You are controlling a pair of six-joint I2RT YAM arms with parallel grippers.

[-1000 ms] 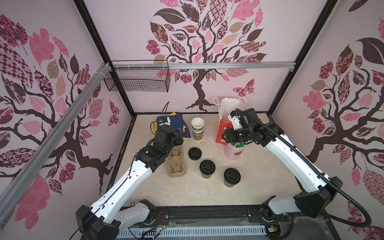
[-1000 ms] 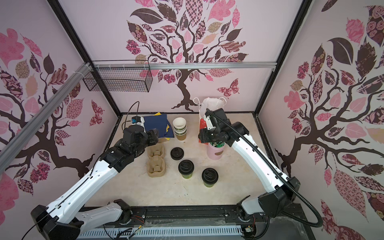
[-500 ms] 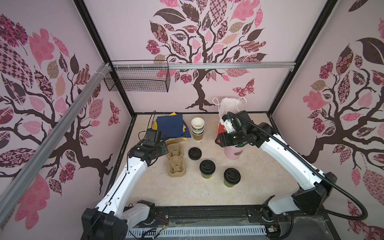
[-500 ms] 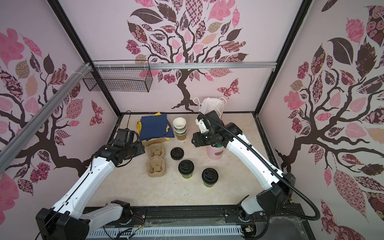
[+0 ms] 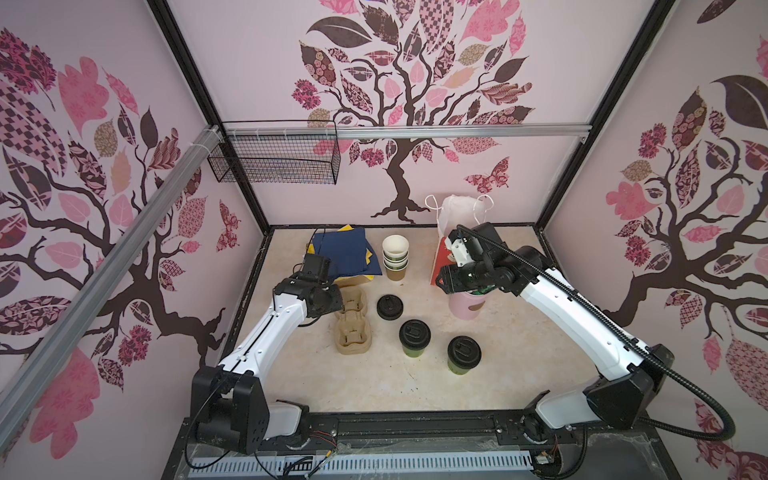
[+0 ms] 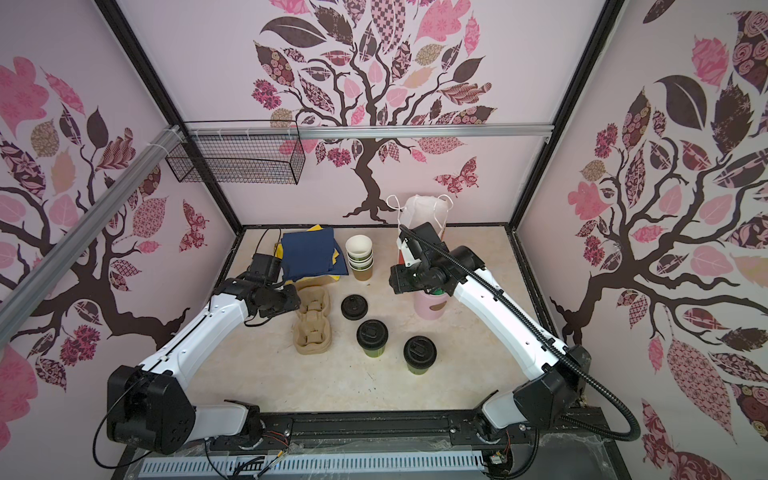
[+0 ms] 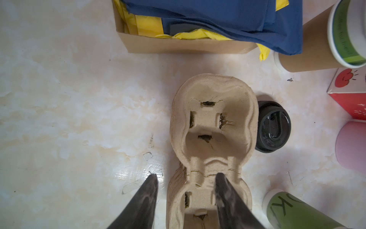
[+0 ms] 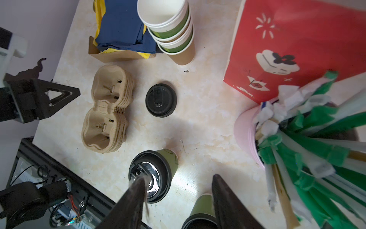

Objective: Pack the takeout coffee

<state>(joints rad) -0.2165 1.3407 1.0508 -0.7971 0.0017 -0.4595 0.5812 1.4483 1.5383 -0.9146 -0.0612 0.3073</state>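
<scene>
read the table [image 5: 353,386] as a clock face in both top views, twelve at the back wall. the takeout coffee stands unpacked on the bare tabletop: the first green cup [image 5: 414,337] is just off the middle toward five, and the second green cup [image 5: 464,354] is at four. the two are apart, upright, and each wears its black sip lid.

at nine from the first green cup lies the carrier stack [image 5: 352,322], nested pulp trays with both top wells empty. a loose black lid [image 5: 390,307] lies flat at eleven from that cup, just beside the stack. a stack of open cups [image 5: 395,257] stands at twelve, blue napkins [image 5: 345,253] in a cardboard box at eleven, a red bag [image 5: 439,259] at one, and a pink holder [image 5: 467,307] full of wrapped straws at two.

the left gripper [image 7: 186,177] is spread, with one fingertip over the waist of the carrier stack and the other over the table just outside its wall. it pinches nothing, and i cannot tell whether it touches the pulp. the right gripper [image 8: 178,177] is spread and empty. it hangs in the air beside the pink holder, with both green cups below it.
</scene>
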